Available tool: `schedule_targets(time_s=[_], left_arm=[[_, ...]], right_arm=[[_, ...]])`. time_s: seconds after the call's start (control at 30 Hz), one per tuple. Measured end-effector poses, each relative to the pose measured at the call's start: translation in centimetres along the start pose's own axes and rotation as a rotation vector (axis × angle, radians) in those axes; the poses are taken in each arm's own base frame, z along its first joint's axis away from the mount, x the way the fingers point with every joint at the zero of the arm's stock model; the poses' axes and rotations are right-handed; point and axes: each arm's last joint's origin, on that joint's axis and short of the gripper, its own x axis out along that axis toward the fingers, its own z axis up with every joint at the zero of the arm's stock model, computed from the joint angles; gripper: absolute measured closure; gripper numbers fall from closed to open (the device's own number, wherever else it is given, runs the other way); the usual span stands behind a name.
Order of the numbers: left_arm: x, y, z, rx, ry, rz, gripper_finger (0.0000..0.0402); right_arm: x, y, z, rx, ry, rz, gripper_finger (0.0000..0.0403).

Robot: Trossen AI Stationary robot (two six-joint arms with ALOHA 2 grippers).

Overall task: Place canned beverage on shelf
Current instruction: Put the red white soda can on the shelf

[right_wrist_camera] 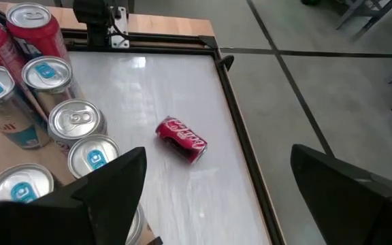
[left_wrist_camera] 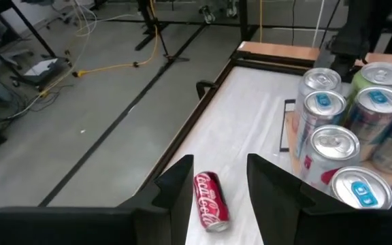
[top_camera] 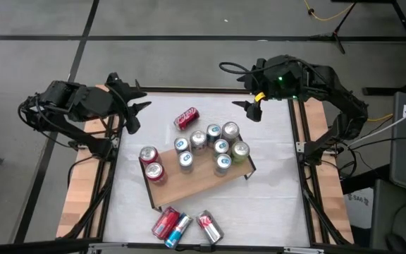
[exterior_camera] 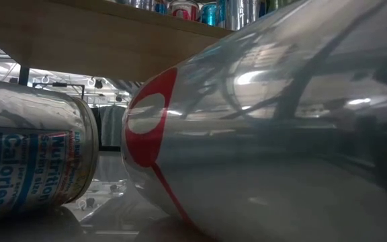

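Note:
A red can (top_camera: 186,118) lies on its side on the white table top, beyond the far side of the shelf (top_camera: 196,180). The shelf is a light-brown board, and several cans (top_camera: 213,144) stand upright on it. My left gripper (top_camera: 139,116) hangs above the table's far left part; in its wrist view the fingers (left_wrist_camera: 220,160) stand a narrow gap apart and frame the red can (left_wrist_camera: 211,201) below. My right gripper (top_camera: 247,111) hangs wide open above the far right part, and the red can (right_wrist_camera: 181,140) lies ahead of it (right_wrist_camera: 218,153).
Three loose cans (top_camera: 182,227) lie at the table's near edge. In the low view two of them (exterior_camera: 261,134) (exterior_camera: 32,161) fill the picture, with the shelf board (exterior_camera: 79,40) above them. A black rim (top_camera: 298,148) runs round the table.

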Motion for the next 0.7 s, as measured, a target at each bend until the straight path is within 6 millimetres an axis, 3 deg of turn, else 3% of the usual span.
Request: schedule_targets(time_s=[0.23,0.7], left_arm=[[0.0,-0.09,0.2,-0.018,-0.015,-0.017,0.0274],[-0.03,-0.35,0.77,-0.057,-0.054,-0.076,0.0229]], right_arm=[[0.36,0.05,0.03,-0.001,0.008,0.001,0.0047],[0.37,0.05,0.03,-0.001,0.008,0.001,0.0047]])
